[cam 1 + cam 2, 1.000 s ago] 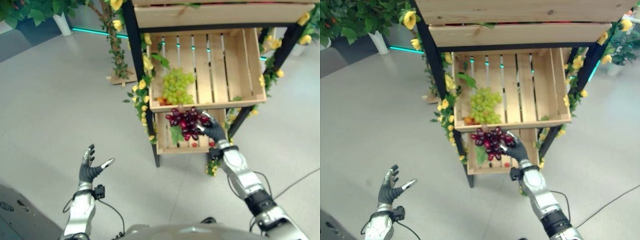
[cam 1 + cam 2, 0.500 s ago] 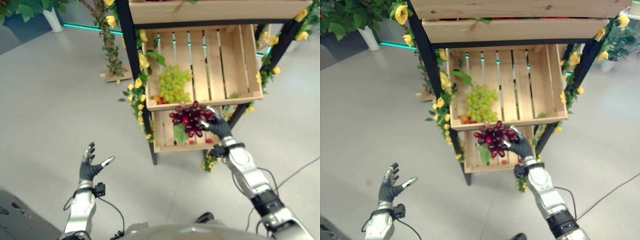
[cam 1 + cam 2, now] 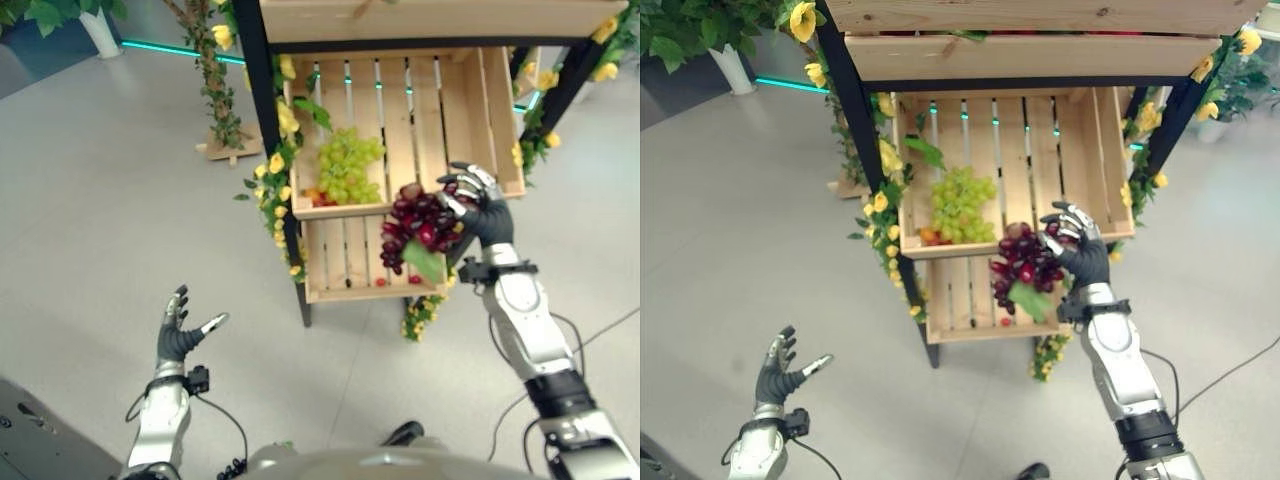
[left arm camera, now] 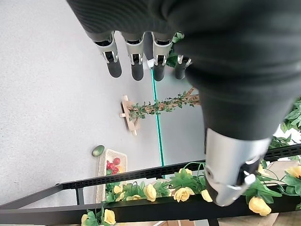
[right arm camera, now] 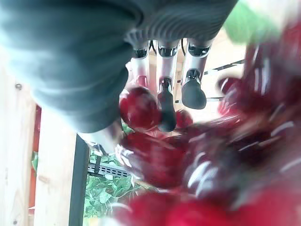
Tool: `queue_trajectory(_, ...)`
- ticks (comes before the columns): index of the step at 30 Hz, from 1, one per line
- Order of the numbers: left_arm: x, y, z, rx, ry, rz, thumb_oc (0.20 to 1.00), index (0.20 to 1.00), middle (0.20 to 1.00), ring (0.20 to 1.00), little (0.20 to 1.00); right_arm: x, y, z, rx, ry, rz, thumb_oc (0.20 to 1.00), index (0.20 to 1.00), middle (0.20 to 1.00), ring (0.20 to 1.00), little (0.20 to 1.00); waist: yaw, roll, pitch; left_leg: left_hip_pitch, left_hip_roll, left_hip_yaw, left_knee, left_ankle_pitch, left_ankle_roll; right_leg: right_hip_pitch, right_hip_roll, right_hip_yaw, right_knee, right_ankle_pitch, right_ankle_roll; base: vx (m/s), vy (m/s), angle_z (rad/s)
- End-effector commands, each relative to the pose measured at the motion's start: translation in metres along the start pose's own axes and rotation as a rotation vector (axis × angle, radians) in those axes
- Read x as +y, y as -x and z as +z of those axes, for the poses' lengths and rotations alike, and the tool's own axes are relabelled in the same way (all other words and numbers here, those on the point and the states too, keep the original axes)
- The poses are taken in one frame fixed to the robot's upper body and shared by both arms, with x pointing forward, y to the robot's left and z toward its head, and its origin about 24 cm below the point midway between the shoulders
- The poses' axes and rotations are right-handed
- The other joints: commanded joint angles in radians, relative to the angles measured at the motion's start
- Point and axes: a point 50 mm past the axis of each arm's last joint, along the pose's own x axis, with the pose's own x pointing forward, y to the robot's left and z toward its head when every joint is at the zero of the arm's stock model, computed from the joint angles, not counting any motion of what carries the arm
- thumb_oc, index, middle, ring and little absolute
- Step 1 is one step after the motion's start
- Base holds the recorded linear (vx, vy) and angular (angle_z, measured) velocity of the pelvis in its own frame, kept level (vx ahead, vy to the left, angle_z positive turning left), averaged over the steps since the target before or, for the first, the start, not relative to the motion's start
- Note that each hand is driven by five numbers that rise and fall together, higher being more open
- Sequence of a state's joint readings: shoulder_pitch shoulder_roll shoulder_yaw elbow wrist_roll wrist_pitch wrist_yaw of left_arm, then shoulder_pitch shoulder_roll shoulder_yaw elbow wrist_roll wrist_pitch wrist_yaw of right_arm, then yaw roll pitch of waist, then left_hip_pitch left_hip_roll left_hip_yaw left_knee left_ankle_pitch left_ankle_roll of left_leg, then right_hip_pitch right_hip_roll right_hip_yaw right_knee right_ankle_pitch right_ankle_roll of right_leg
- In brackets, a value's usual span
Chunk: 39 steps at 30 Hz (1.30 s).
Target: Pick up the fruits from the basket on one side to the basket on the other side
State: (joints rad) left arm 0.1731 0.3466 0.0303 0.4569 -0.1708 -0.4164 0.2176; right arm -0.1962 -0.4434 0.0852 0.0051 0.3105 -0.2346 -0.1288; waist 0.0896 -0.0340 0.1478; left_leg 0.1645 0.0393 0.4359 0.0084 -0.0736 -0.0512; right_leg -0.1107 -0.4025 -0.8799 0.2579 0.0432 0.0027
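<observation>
Whereas a second ago the right hand (image 3: 484,212) was holding the red grapes (image 3: 418,222) low in front of the lower crate (image 3: 345,262), it is now carrying them higher and further to the robot's right, at the front right corner of the upper crate (image 3: 498,120). Its fingers are curling round the bunch, whose green leaf (image 3: 428,263) is hanging below. The green grapes (image 3: 348,166) are lying as before in the left part of the upper crate, with small orange fruit at the front edge beside them. The left hand (image 3: 180,331) is hovering high over the floor (image 3: 110,200), fingers spread and holding nothing, unchanged from the earlier frames. The black-framed shelf (image 3: 255,90) is carrying the wooden crates and is being trimmed with yellow flowers (image 3: 277,163) and leafy vines. A grey floor is surrounding it, with a glowing teal strip (image 3: 175,48) running along the back.
</observation>
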Motion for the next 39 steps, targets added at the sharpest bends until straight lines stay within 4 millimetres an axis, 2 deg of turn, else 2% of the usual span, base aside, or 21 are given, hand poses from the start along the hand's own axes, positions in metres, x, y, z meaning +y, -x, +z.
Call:
queue_trajectory(1,0.013,-0.010,0.022,-0.106,-0.006,0.034,1.000,1.000,1.000,1.000,1.000,-0.002,-0.027,0.061,-0.320,-0.067,-0.037,0.200,0.200,0.200,0.200,0.200,0.002,-0.036,-0.029,-0.056,-0.013,-0.056,-0.004,0.010,0.002,0.095,-0.106,0.040,-0.072,0.183,0.228,0.00,0.000,0.00)
queue_trajectory(5,0.013,-0.010,0.021,-0.104,-0.006,0.029,1.000,1.000,1.000,1.000,1.000,-0.003,-0.030,0.059,-0.310,-0.070,-0.043,0.200,0.200,0.200,0.200,0.200,0.003,-0.036,-0.030,-0.054,-0.014,-0.056,-0.005,0.009,0.002,0.095,-0.105,0.040,-0.073,0.183,0.228,0.00,0.000,0.00)
queue_trajectory(14,0.011,-0.010,0.020,-0.089,-0.008,-0.009,1.000,1.000,1.000,1.000,1.000,0.009,-0.058,0.056,-0.267,-0.075,-0.011,0.200,0.200,0.200,0.200,0.200,0.023,-0.039,-0.035,-0.050,-0.014,-0.057,0.000,0.004,0.002,0.095,-0.106,0.041,-0.072,0.187,0.228,0.00,0.000,0.00)
queue_trajectory(18,0.011,-0.010,0.019,-0.083,-0.011,-0.021,1.000,1.000,1.000,1.000,1.000,0.014,-0.064,0.060,-0.271,-0.068,0.010,0.200,0.200,0.200,0.200,0.200,0.025,-0.040,-0.034,-0.050,-0.013,-0.057,-0.001,0.005,0.001,0.094,-0.103,0.042,-0.072,0.187,0.227,0.00,0.000,0.00)
queue_trajectory(31,0.011,-0.010,0.018,-0.070,-0.023,-0.049,1.000,1.000,1.000,1.000,1.000,0.021,-0.087,0.091,-0.355,-0.030,0.069,0.200,0.200,0.200,0.200,0.200,0.039,-0.052,-0.038,-0.045,-0.011,-0.057,-0.003,0.005,-0.001,0.099,-0.097,0.039,-0.075,0.191,0.228,0.00,0.000,0.00)
queue_trajectory(35,0.012,-0.009,0.017,-0.064,-0.026,-0.057,1.000,1.000,1.000,1.000,1.000,0.021,-0.100,0.106,-0.385,-0.029,0.061,0.200,0.200,0.200,0.200,0.200,0.045,-0.058,-0.042,-0.044,-0.012,-0.057,-0.005,0.005,-0.002,0.100,-0.094,0.036,-0.078,0.194,0.228,0.00,0.000,0.00)
queue_trajectory(39,0.015,-0.009,0.017,-0.059,-0.023,-0.064,1.000,1.000,1.000,1.000,1.000,0.016,-0.122,0.129,-0.421,0.012,0.024,0.200,0.200,0.200,0.200,0.200,0.051,-0.064,-0.046,-0.046,-0.011,-0.056,-0.006,0.007,-0.005,0.102,-0.089,0.036,-0.084,0.199,0.229,0.00,0.000,0.00)
